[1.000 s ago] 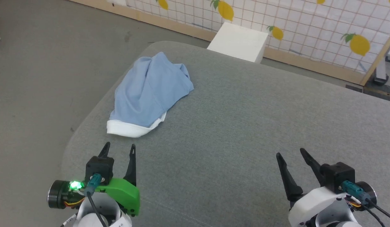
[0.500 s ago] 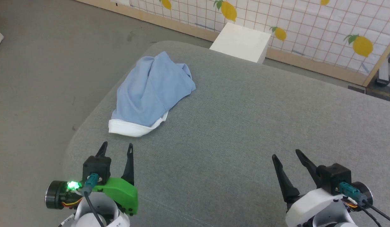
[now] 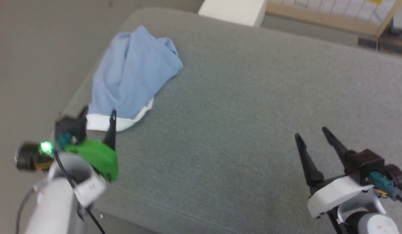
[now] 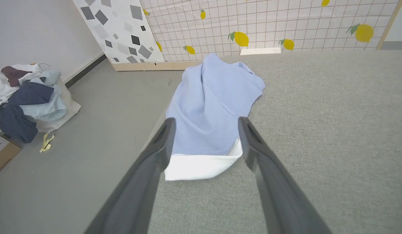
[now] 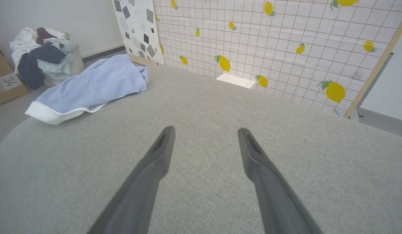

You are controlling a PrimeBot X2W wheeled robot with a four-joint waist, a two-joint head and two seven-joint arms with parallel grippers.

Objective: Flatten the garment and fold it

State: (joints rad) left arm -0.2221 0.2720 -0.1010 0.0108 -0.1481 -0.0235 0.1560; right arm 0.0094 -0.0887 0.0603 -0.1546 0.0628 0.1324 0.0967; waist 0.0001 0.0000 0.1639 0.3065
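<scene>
Box (image 5: 2,70) label reads "34"; garment (image 3: 132,71) lies bunched.

The left pincer (image 3: 99,111) is blurred in the head view; its tips are well clear of the white edge of the garment (image 3: 132,71). The garment lies bunched, its front folded out of sight. The top edge crops the white block (image 3: 233,11).
</scene>
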